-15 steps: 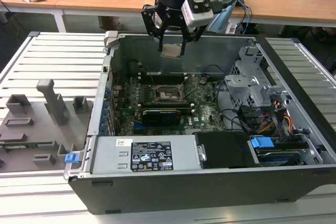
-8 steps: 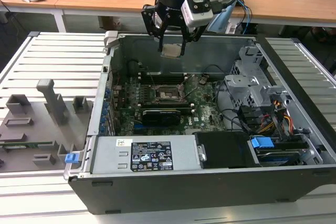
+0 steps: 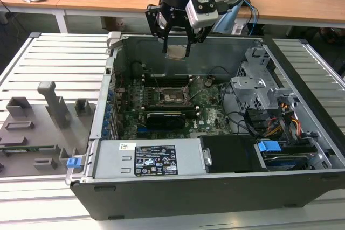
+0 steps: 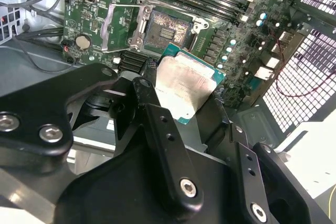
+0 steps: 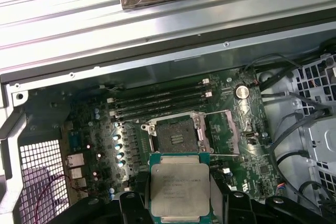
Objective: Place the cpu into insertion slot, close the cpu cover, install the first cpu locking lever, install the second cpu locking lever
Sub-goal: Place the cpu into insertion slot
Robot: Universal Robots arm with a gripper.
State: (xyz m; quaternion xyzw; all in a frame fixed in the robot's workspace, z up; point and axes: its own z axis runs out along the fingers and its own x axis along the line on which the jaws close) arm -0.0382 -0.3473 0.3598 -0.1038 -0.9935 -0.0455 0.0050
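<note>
A: One hand [image 3: 177,52]. What did it hold?
B: It pinched the cpu [image 5: 180,187] by its edges, in the air over the case [image 3: 161,197], apart from the bare slot [image 5: 179,136].

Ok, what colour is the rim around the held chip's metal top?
Green, edging the flat square silver-topped chip; clearest in the first wrist view.

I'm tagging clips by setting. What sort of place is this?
Probably a robotics lab or test workshop: an opened computer case sits on a slatted metal table, wooden desks stand behind, and a robot claw holds the cpu above the motherboard.
</note>
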